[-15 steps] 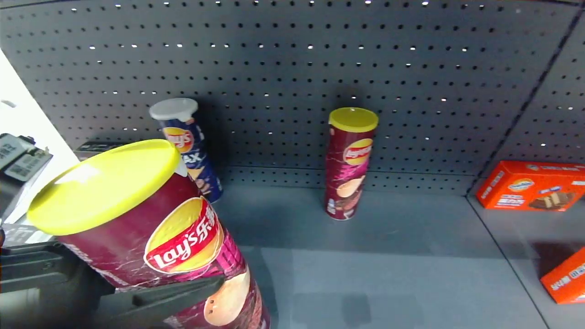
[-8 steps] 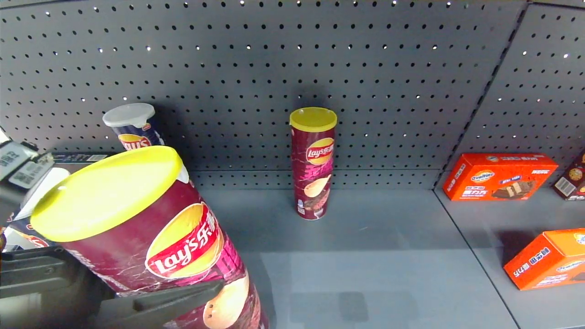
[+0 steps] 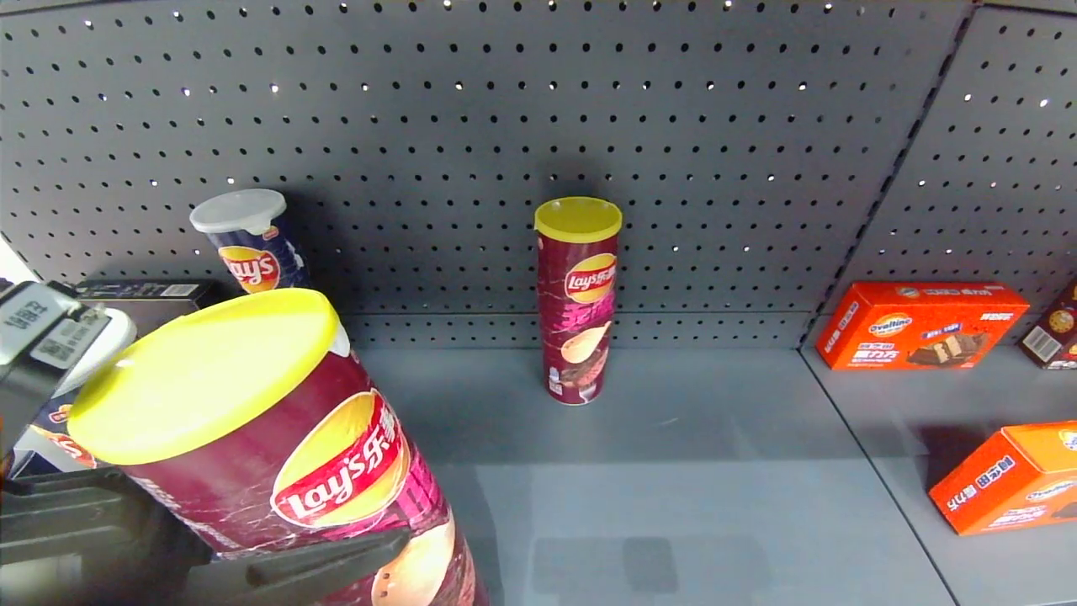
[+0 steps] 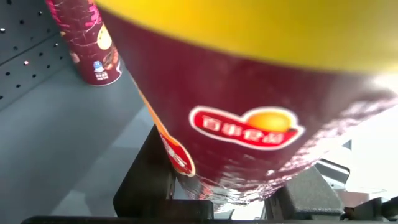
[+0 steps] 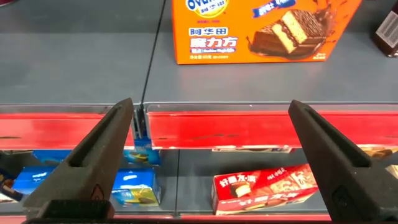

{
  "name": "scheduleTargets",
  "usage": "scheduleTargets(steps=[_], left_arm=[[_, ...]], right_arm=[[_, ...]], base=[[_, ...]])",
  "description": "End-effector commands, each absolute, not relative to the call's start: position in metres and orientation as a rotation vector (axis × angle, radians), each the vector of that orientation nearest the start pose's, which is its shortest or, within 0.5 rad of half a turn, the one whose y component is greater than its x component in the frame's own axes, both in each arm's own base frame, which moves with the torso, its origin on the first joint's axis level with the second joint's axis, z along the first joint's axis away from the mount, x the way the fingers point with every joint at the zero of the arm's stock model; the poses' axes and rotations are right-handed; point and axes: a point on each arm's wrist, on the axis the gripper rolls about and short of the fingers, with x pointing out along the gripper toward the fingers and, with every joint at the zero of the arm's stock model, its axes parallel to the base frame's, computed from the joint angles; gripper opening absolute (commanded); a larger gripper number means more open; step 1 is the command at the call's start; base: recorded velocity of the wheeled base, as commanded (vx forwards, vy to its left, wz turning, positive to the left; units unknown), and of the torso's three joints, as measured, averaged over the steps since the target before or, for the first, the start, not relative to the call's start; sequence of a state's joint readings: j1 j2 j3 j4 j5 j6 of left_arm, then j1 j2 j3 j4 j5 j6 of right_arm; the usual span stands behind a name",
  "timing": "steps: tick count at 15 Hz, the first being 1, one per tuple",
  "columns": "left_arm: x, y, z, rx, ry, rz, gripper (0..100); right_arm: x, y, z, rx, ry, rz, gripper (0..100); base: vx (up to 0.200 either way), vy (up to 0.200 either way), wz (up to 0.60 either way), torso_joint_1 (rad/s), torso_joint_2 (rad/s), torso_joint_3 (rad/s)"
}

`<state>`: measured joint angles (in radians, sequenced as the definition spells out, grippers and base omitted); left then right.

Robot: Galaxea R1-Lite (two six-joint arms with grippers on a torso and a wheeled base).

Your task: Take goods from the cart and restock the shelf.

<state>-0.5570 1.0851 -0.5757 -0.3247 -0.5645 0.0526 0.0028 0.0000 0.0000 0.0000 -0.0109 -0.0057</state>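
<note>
A maroon chip can with a yellow lid (image 3: pixel 278 446) hangs tilted at the lower left of the head view, over the front of the grey shelf board (image 3: pixel 673 505). My left gripper (image 3: pixel 252 547) is shut on its lower body; the left wrist view has the can (image 4: pixel 249 93) clamped between the black fingers (image 4: pixel 146 180). A matching maroon can (image 3: pixel 577 303) stands upright against the pegboard back, seen too in the left wrist view (image 4: pixel 87 43). A blue can with a white lid (image 3: pixel 252 252) stands behind the held one. My right gripper (image 5: pixel 214 162) is open and holds nothing, facing the shelf's front edge.
Two orange snack boxes (image 3: pixel 917 324) (image 3: pixel 1005 488) lie in the bay to the right, with a dark pack (image 3: pixel 1052 332) beyond. A black box (image 3: pixel 143 295) sits at the far left. A red price strip (image 5: pixel 211 129) runs along the shelf edge, under an orange box (image 5: pixel 258 31).
The head camera swung to the right, so the whole shelf slid left in view. The held can has sunk slightly, uncovering more of the blue can behind it.
</note>
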Motion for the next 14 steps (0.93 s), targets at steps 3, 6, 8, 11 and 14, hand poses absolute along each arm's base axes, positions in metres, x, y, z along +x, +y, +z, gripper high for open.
scheduleTargets(steps=[3,6,8,11,14], left_arm=[[0.117,-0.087,0.228,0.046,0.162,-1.121,0],[0.115,-0.085,0.228,0.047,0.154,-1.114,0],[0.114,-0.084,0.233,0.047,0.134,-1.102,0],[0.115,-0.084,0.237,0.059,0.117,-1.065,0],[0.115,-0.084,0.233,0.066,0.15,-1.048,0]], right_arm=[[-0.023,0.0,0.076,-0.006,0.002,-0.009,100],[-0.023,0.0,0.076,-0.015,0.003,-0.003,100],[-0.026,-0.001,0.103,-0.016,-0.047,-0.06,100],[-0.015,0.0,0.173,-0.005,0.011,0.084,100],[0.011,0.004,0.213,-0.002,0.058,0.255,100]], base=[[0.0,0.0,0.0,0.0,0.0,0.0],[0.0,0.0,0.0,0.0,0.0,0.0],[0.0,0.0,0.0,0.0,0.0,0.0],[0.0,0.0,0.0,0.0,0.0,0.0],[0.0,0.0,0.0,0.0,0.0,0.0]])
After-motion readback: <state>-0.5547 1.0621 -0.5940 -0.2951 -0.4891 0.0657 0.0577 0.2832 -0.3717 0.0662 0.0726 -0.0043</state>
